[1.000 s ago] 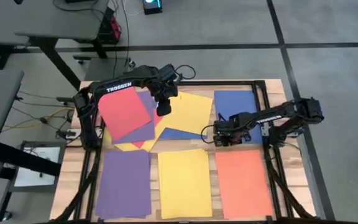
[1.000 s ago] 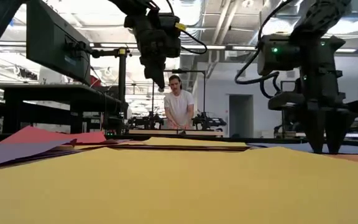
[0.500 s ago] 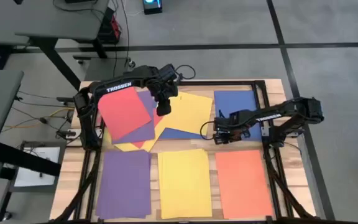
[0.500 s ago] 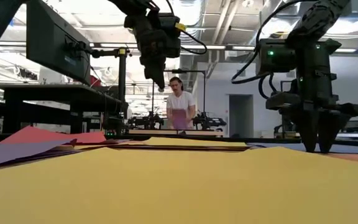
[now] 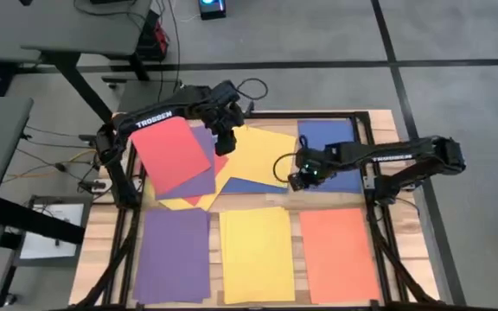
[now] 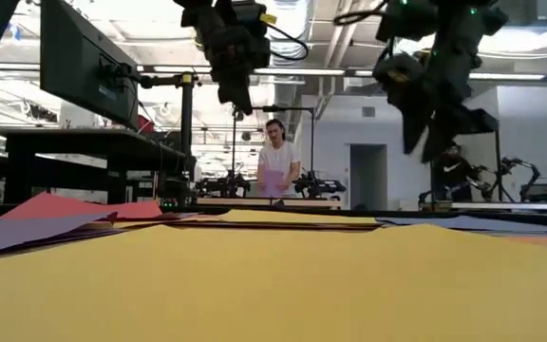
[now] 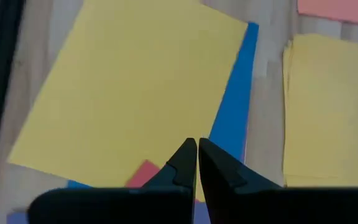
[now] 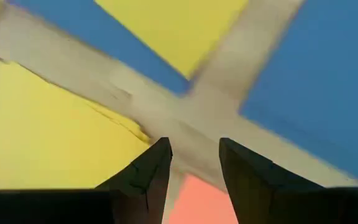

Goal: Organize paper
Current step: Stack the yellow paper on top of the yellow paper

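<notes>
A loose pile of paper lies at the far left-middle of the table: a red sheet (image 5: 173,154) on top of a purple one, and a yellow sheet (image 5: 258,154) over a blue sheet (image 5: 251,184). Sorted stacks lie flat: blue (image 5: 331,145) at the far right, and purple (image 5: 173,255), yellow (image 5: 257,253) and orange (image 5: 338,253) along the near edge. My left gripper (image 5: 224,147) hangs shut above the pile, over the yellow sheet (image 7: 135,93). My right gripper (image 5: 296,180) is open, raised above bare wood between the pile and the blue stack (image 8: 316,87).
Dark frame rails (image 5: 366,155) run along the table's sides. Bare wood (image 8: 166,112) shows between the stacks. Beyond the far edge a person (image 6: 275,161) stands at another bench holding a sheet.
My right gripper has risen from table height and gone toward the table's left, from the blue stack's near edge toward the loose pile. My left gripper has risen slightly. No sheet has moved.
</notes>
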You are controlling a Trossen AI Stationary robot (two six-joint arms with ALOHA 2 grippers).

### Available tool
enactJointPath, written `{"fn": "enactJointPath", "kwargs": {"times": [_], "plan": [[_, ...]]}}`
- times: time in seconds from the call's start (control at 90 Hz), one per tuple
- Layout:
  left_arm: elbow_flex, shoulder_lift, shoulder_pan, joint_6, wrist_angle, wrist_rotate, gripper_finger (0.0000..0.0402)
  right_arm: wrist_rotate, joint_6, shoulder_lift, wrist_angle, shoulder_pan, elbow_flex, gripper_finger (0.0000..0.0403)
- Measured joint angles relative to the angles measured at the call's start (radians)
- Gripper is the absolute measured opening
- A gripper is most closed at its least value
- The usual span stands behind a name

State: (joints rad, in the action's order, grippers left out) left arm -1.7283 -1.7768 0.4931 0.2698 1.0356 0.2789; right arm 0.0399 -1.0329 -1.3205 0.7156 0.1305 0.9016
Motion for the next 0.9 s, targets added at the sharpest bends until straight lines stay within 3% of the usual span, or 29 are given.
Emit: {"fn": "enactJointPath", "kwargs": {"times": [0.144,0.289,0.544,0.756,0.9], "plan": [[0.006,0.003,0.004,-0.006,0.001,0.021,0.0,0.007,0.006,0.001,-0.068,0.077,0.001,0.014],[0.069,-0.008,0.004,-0.053,-0.081,0.128,0.0,0.015,0.047,-0.085,-0.19,0.169,0.001,0.0166],[0.355,-0.008,-0.011,-0.203,-0.438,0.14,0.0,0.024,0.089,-0.272,-0.259,0.286,0.001,0.0195],[0.569,-0.008,-0.036,-0.351,-0.766,0.123,0.0,0.035,0.094,-0.345,-0.311,0.289,0.002,0.0192],[0.658,-0.008,-0.053,-0.389,-0.866,0.092,0.0,0.036,0.092,-0.385,-0.299,0.289,0.003,0.0189]]}}
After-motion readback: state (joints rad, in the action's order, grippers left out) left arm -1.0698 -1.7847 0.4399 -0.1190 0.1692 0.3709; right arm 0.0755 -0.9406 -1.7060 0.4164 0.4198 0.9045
